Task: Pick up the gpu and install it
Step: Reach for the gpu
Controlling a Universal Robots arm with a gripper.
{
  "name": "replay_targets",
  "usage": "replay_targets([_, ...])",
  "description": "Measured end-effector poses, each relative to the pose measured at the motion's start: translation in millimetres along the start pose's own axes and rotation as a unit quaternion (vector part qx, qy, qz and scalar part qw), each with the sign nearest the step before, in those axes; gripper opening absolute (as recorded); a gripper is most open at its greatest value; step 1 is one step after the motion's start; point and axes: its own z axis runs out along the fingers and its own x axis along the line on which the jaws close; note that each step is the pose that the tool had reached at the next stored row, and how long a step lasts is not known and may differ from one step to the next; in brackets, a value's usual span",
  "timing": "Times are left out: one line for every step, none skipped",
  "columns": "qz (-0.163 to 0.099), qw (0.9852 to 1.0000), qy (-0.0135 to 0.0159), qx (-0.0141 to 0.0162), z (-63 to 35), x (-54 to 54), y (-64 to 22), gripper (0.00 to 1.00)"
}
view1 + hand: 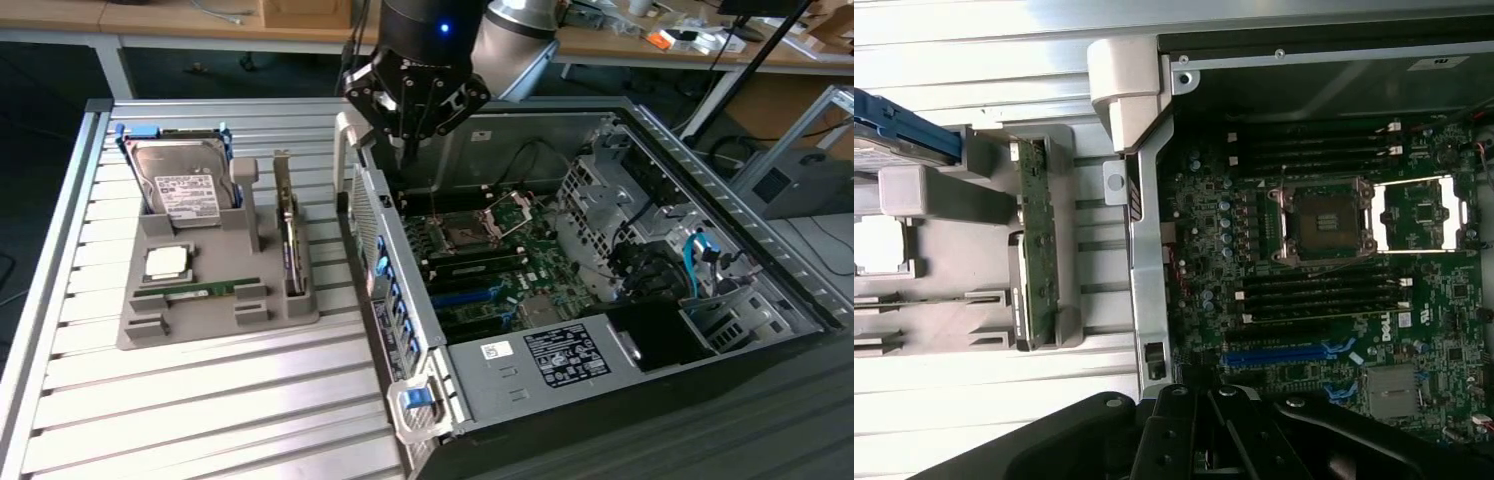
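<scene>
One gpu (288, 240), one hard drive (184, 185).

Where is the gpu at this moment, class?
In the exterior view the gpu stands on edge at the right end of the grey holder, between the hard drive and the open case.

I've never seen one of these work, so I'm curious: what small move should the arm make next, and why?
Probably a short sideways shift toward the exterior view's left. The gripper hangs shut and empty over the edge of the computer case, while the gpu stands on edge in the grey holder beside the case, so it likely must get above the card first.
</scene>
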Motion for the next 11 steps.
replay_targets([0.000,1.0000,0.0000,0.0000,0.0,0.1,0.0,0.11])
replay_targets([0.000,1.0000,0.0000,0.0000,0.0,0.4,0.0,0.11])
replay_targets([0.000,1.0000,0.0000,0.0000,0.0,0.7,-0.1,0.11])
replay_targets([0.000,1.0000,0.0000,0.0000,0.0,1.3,-0.1,0.11])
replay_targets([0.000,1.0000,0.0000,0.0000,-0.1,1.6,-0.1,0.11])
replay_targets([0.000,1.0000,0.0000,0.0000,-0.1,2.1,-0.2,0.11])
replay_targets([0.000,1.0000,0.0000,0.0000,-0.1,2.6,-0.2,0.11])
replay_targets([0.000,1.0000,0.0000,0.0000,-0.1,3.0,-0.2,0.11])
replay_targets([0.000,1.0000,0.0000,0.0000,-0.1,3.6,-0.3,0.11])
replay_targets([0.000,1.0000,0.0000,0.0000,-0.1,4.2,-0.3,0.11])
replay_targets([0.000,1.0000,0.0000,0.0000,-0.1,4.7,-0.3,0.11])
